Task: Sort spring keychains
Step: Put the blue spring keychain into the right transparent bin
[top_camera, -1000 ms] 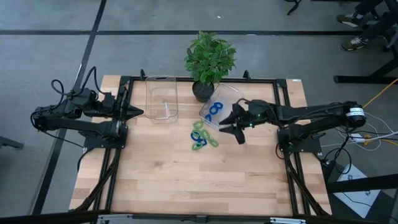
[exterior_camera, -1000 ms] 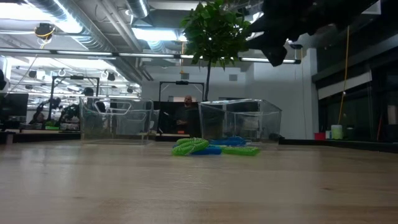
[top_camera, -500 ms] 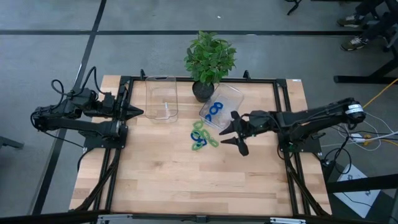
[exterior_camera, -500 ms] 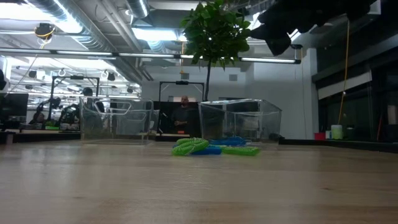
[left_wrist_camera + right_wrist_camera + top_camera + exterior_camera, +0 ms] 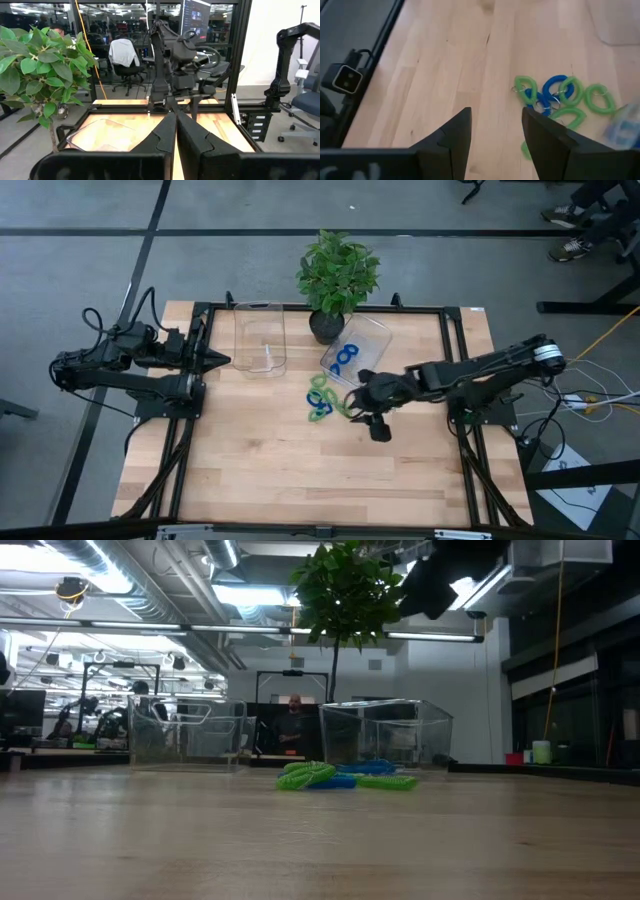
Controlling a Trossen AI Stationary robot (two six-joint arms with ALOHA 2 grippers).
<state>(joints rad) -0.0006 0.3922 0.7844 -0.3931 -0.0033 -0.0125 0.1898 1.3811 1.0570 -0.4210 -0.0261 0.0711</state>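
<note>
Right tool (image 5: pixel 368 412) has swung away from the tilted clear bin (image 5: pixel 366 333) over the last second and now sits well above the worktop (image 5: pixel 280 470), just beside the heap of spring keychains (image 5: pixel 327 399). Jaws spread, nothing in them. Three blue keychains (image 5: pixel 344 358) already lie in that bin, so this reads as a return trip for the next pick.

Heap: green and blue loops tangled together, touching and overlapping, mid-worktop between the two bins. In the right wrist view the blue loop (image 5: pixel 554 89) is ringed by green ones (image 5: pixel 596 98); lifting one alone may drag neighbours.

Second clear bin (image 5: pixel 261 338) stands upright to the left, apparently empty. Potted plant (image 5: pixel 337 275) at the far edge, just behind the tilted bin; its leaves overhang that bin's approach.

Left tool (image 5: pixel 175 135) clenched, empty, parked at the worktop's left edge, well apart.
</note>
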